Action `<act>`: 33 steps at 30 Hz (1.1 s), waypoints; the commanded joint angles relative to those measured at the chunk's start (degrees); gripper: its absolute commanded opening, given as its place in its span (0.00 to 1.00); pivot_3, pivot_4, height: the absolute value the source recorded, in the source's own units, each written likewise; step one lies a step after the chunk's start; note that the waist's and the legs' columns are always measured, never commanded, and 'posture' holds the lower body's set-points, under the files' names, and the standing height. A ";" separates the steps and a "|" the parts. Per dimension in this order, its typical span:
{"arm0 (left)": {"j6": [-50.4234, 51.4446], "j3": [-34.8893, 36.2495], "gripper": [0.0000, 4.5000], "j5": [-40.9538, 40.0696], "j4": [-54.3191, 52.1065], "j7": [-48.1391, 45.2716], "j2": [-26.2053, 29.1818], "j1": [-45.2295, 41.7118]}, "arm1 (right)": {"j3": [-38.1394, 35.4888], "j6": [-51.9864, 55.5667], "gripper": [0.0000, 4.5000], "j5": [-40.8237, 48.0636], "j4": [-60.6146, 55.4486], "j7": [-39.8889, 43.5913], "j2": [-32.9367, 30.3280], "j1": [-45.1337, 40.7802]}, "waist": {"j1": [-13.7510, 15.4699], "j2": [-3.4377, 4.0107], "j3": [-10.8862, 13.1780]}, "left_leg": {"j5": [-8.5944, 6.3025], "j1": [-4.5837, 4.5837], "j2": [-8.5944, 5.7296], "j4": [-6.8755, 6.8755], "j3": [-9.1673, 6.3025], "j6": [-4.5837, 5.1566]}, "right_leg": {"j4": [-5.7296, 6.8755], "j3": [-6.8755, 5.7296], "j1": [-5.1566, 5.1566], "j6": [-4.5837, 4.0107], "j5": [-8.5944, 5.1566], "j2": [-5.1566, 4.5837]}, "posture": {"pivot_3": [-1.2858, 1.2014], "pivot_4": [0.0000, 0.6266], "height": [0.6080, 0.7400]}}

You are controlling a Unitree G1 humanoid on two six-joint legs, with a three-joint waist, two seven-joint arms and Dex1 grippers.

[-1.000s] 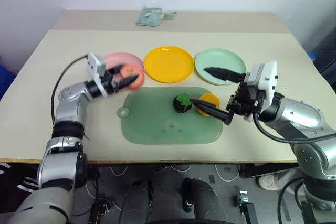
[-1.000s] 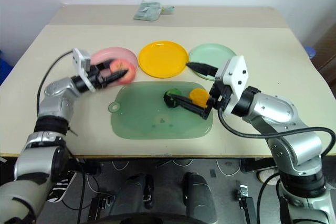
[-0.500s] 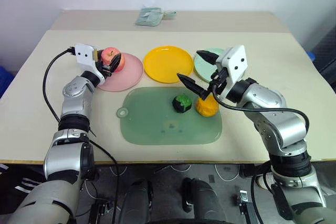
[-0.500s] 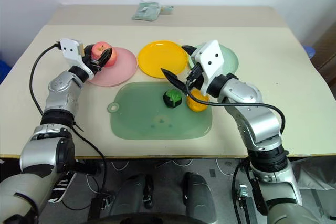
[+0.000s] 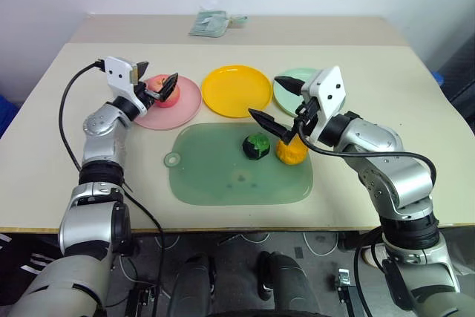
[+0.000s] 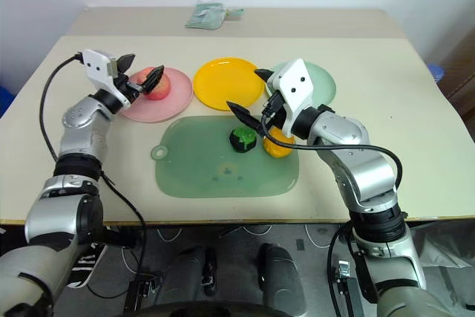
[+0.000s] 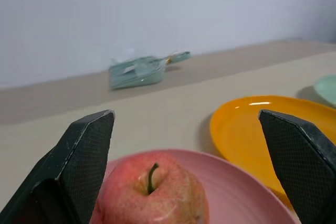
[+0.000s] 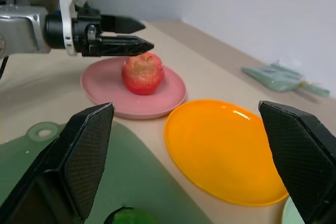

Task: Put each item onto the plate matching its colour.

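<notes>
We see the apple (image 5: 165, 90) sitting upright on the pink plate (image 5: 185, 106), red-pink with a yellowish blush and a short brown stem in its dimple. Our left tool (image 5: 157, 85) has its fingers spread wide on either side of the apple, released, not gripping it. The yellow plate (image 5: 237, 90) lies just beside the pink one, and the mint plate (image 5: 286, 87) beyond it is partly hidden by our right arm. On the translucent green board (image 5: 223, 172) rest the dark green ball (image 5: 257, 146), lumpy with black patches, and the orange (image 5: 292, 151) pumpkin, ribbed and bumpy, just beside each other. Our right tool (image 5: 276, 105) hovers above these two with its fingers wide apart, grasping nothing. At the far edge of the tabletop (image 5: 59, 109) lies a pale green folded cloth (image 5: 211, 24)
</notes>
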 commanded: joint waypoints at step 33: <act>31.26 -2.34 0.99 -21.18 -38.52 -39.84 9.86 20.02 | 13.98 13.24 1.00 -8.56 6.30 2.03 0.69 -2.03 | -1.08 0.03 0.00 | 0.01 -0.02 0.05 -0.03 -0.04 -0.03 | -0.01 0.00 -0.04 -0.05 -0.03 0.00 | 0.52 0.24 1.00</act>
